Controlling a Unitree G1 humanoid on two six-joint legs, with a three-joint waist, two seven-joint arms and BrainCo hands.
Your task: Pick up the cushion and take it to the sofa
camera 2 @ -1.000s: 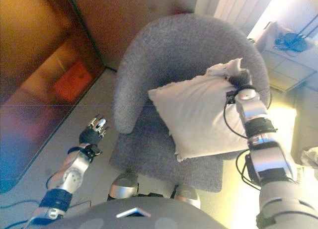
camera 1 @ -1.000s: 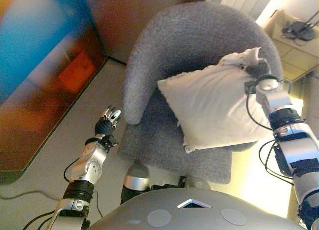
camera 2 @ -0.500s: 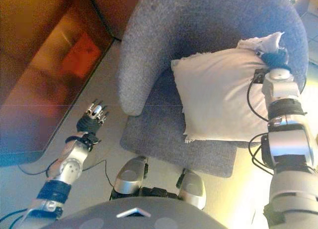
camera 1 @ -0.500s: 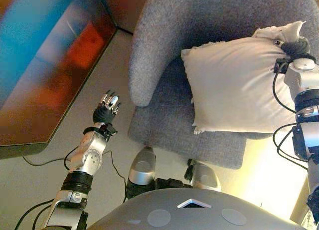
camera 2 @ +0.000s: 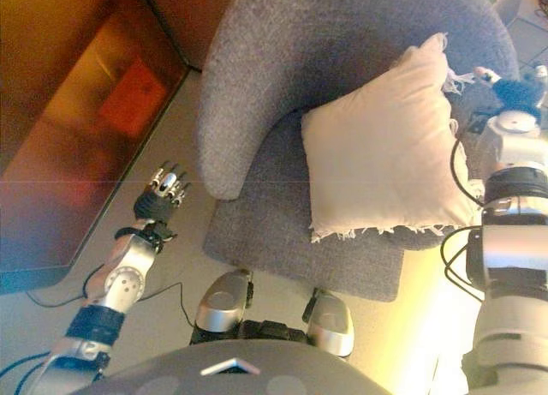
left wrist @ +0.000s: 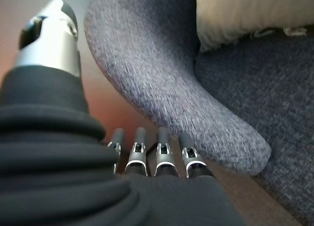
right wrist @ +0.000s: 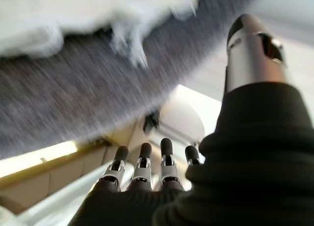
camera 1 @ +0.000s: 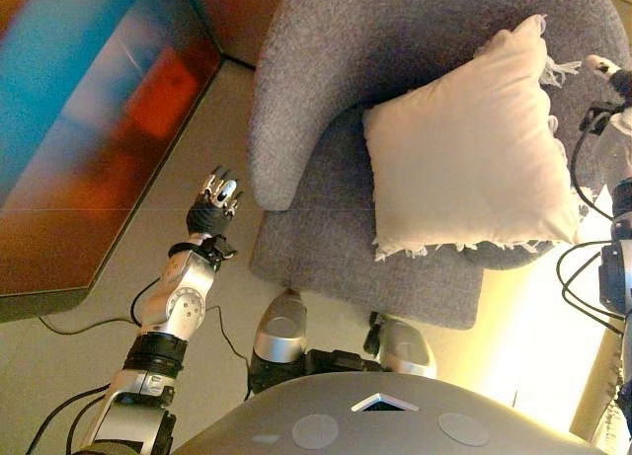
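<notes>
The cream cushion (camera 1: 464, 159) with a frayed fringe lies on the grey armchair (camera 1: 326, 70), leaning against its backrest and right armrest. Nothing holds it. My right hand (camera 2: 516, 91) hovers just past the cushion's upper right corner, beside the armrest. In the right wrist view its fingers (right wrist: 147, 167) are straight and hold nothing, with the cushion's fringe (right wrist: 127, 44) past them. My left hand (camera 1: 212, 208) hangs open over the floor, close to the front end of the chair's left armrest (left wrist: 162, 88), apart from the cushion (left wrist: 245, 10).
A large glossy panel (camera 1: 79, 129) with blue and orange reflections stands along the left. Pale tiled floor (camera 1: 99, 307) runs between it and the chair. Bright light falls on the floor at the right (camera 1: 533, 337).
My right hand has let go of the cushion's top corner and drawn off to the right. The cushion has settled back against the armchair's backrest. The left hand has barely moved.
</notes>
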